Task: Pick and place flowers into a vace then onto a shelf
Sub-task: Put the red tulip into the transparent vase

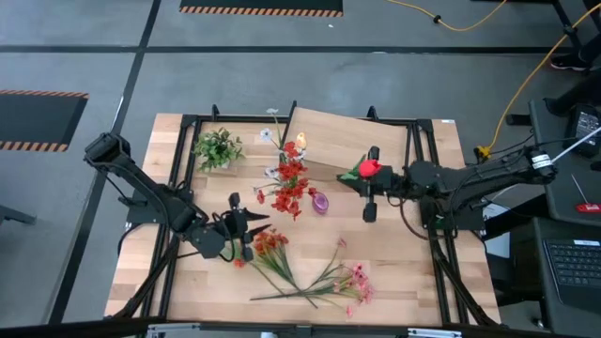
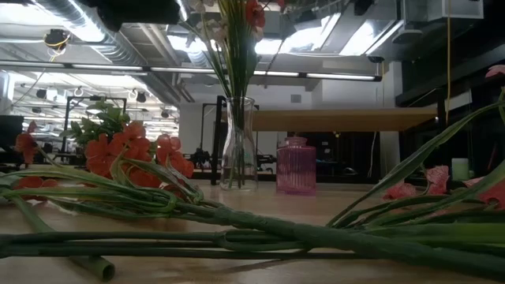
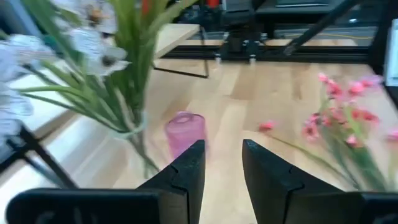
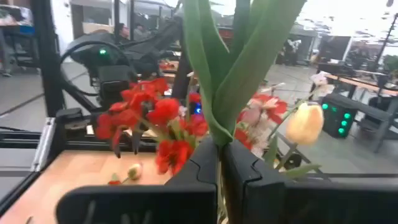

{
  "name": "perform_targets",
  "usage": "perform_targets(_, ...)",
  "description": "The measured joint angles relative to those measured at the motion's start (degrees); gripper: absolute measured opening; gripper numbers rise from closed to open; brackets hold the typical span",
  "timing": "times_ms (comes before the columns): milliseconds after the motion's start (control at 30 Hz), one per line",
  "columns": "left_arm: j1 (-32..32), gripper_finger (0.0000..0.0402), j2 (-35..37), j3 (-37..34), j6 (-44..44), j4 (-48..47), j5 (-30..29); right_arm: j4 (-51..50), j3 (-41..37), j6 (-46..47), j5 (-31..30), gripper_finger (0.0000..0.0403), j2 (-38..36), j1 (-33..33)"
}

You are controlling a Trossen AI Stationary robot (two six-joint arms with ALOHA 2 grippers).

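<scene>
Right tool [image 1: 360,176] is clamped tight on a red-bloomed stem [image 1: 370,169], green leaves pinched between its fingers [image 4: 205,168] in the right wrist view. It sits at about 3 o'clock from the glass vase [image 1: 288,172], over the near edge of the shelf [image 1: 352,141].

Left tool [image 1: 252,225] is at 7 o'clock from the vase, narrow gap between its fingers [image 3: 186,174], nothing in them. Orange flowers [image 1: 270,244] lie just below it; pink flowers [image 1: 355,280] at 5 o'clock on the table [image 1: 413,272]. Small pink vase [image 1: 321,202] sits close by the glass one.

My read: right arm is inserting. Stem end down, come over the vase mouth vertically, and don't shove the blooms already in. The vase looks tippy.
</scene>
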State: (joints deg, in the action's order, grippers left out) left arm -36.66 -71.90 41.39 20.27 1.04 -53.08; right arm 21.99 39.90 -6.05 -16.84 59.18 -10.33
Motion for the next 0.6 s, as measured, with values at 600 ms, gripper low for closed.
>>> perform_targets(600, 2.2, 0.0100, 0.0, 0.0, -0.5, -1.3, -1.4, -5.3, 4.9, 9.0, 11.9, 0.0000, 4.4, 8.4)
